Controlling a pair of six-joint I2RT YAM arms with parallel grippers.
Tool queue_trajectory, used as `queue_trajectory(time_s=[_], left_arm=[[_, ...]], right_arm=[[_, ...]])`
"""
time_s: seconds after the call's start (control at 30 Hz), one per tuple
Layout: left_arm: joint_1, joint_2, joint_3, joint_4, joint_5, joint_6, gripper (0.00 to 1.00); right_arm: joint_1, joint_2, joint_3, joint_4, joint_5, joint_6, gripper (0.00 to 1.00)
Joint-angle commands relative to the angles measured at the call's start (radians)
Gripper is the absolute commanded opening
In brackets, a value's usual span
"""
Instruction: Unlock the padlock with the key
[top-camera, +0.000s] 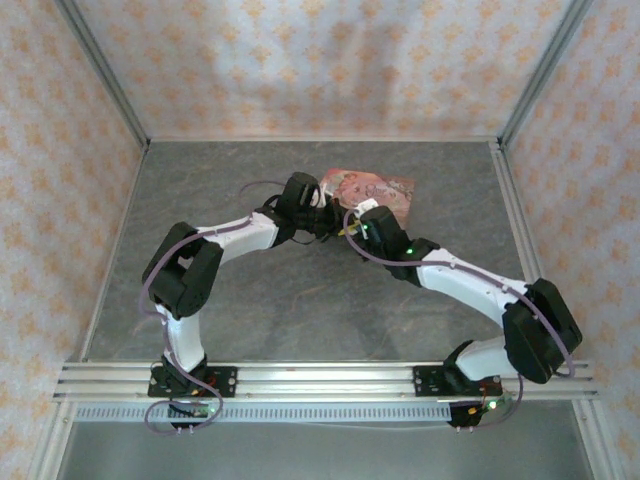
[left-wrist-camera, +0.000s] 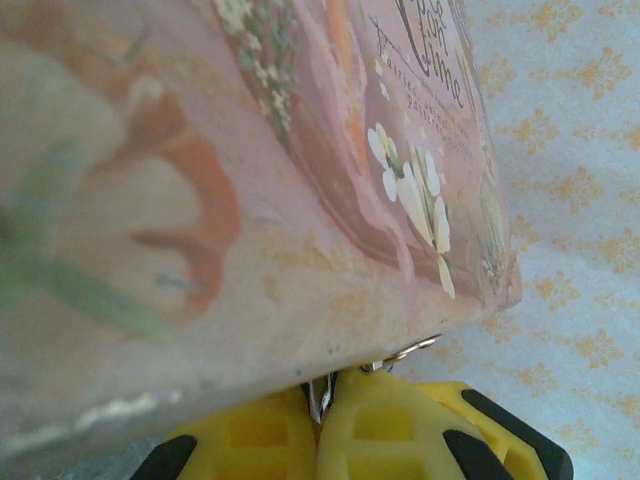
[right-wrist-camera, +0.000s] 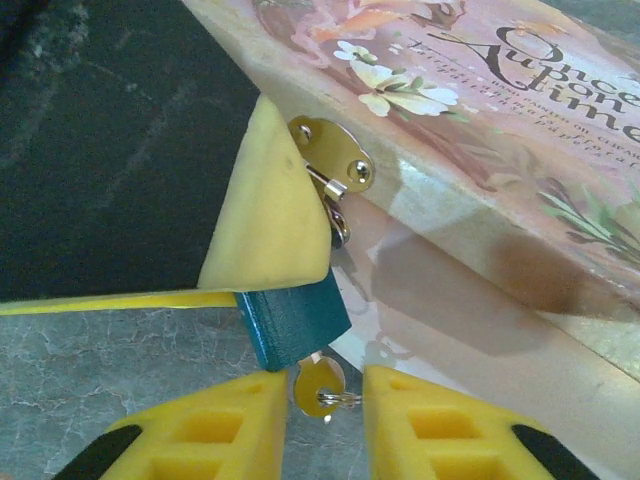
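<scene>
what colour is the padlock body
The padlock is teal blue, clearest in the right wrist view.

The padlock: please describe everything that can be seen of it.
The padlock is a small teal-blue block, metal by its look, tilted and hanging from the hasp on the edge of the pink box. A yellow finger of the left gripper covers its upper part and seems to clamp it. The key appears inserted in its lower end, between the open fingers of the right gripper.

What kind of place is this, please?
Probably a lab test booth, not a home: patterned panels held in metal frame bars enclose a grey table, with two robot arms bolted to a rail.
</scene>
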Motion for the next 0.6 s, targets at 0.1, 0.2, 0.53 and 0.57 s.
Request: queue_trajectory(time_s=[0.1, 0.2, 0.53, 0.57], left_arm=[[0.001, -0.026, 0.049, 0.038, 0.081, -0.022, 0.00], [0.001, -0.030, 0.046, 0.043, 0.084, -0.021, 0.00], [0.005, -0.052, -0.008, 0.027, 0.078, 0.034, 0.00], [0.005, -0.055, -0.012, 0.027, 0.078, 0.038, 0.00]], right_arm=[[0.018, 0.027, 0.041, 0.014, 0.050, -0.026, 0.14], [0.018, 0.023, 0.042, 0.012, 0.053, -0.019, 0.08], [-0.072, -0.017, 0.021, 0.013, -0.325, 0.142, 0.00], [-0.085, -0.025, 0.006, 0.034, -0.364, 0.162, 0.00]])
